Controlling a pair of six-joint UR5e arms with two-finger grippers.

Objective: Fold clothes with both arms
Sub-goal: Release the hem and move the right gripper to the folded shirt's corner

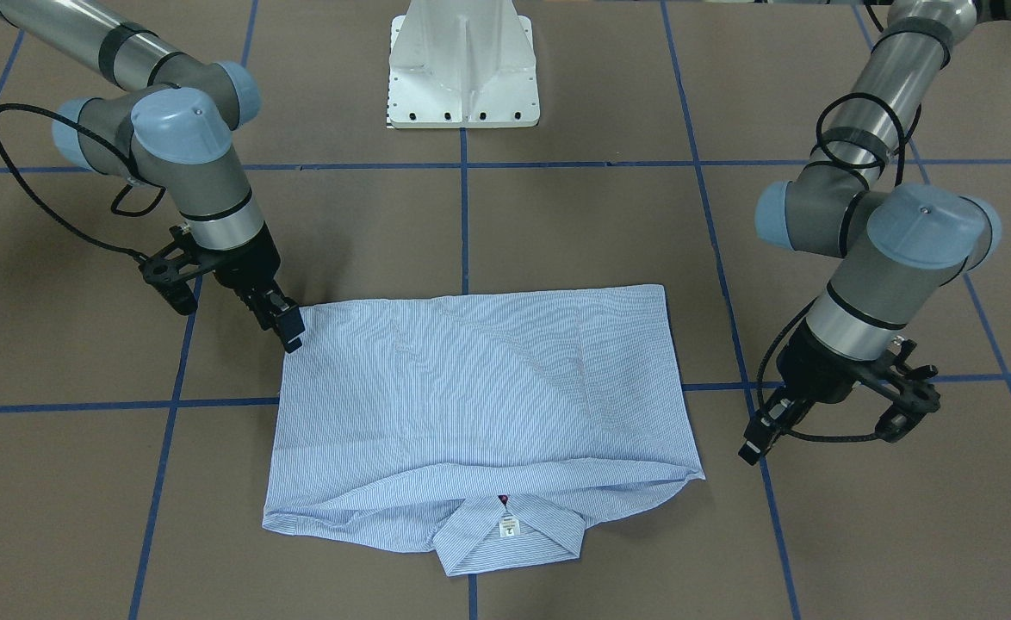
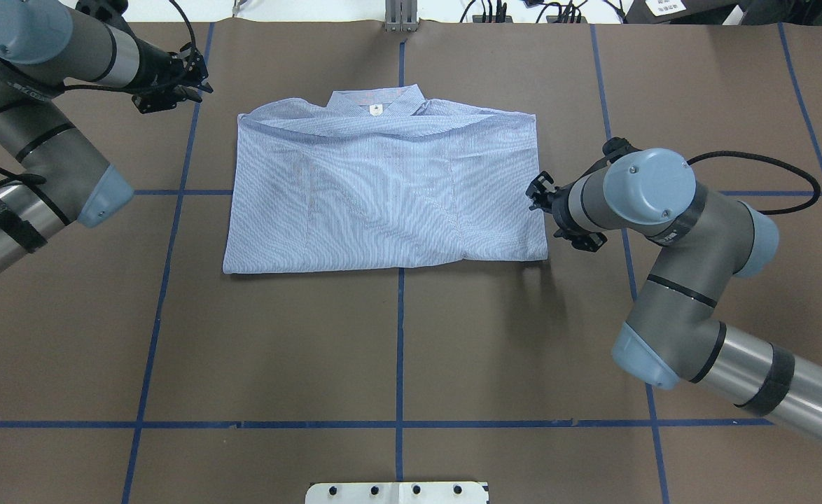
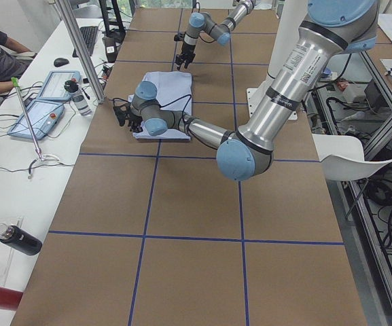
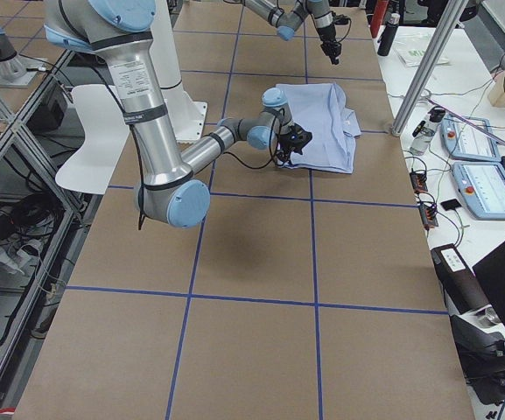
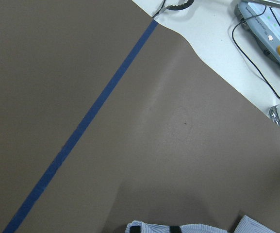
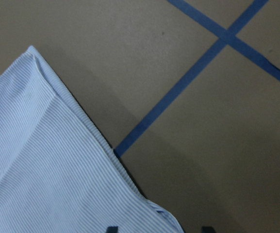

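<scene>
The shirt (image 1: 480,396) lies flat on the brown surface (image 1: 557,224), between the two pincers. It is folded into a rough rectangle with its back up. The collar (image 1: 505,538) and its small white label (image 1: 508,527) sit at the end away from the white pedestal (image 1: 462,69).

The right pincer (image 1: 288,334) is down at the shirt's side edge, close to the corner farthest from the collar. From its wrist camera the two fingertips (image 6: 111,228) stand well apart, so it is open. The striped edge of the cloth runs in between them, and the shirt corner shows ahead and to one side of them. A cross of blue tape (image 6: 227,36) lies on the bare surface just beyond.

The left pincer (image 1: 751,448) hangs low beside the opposite side of the shirt, near the collar-end corner but apart from it, with a strip of bare surface between them. It is partly open, though its tips look narrow from across the room, and its wrist camera catches only a sliver of striped cloth and a dark bit at the bottom edge. Ahead of it a blue tape line runs towards the control pendants (image 5: 268,29) past the end of the surface.
</scene>
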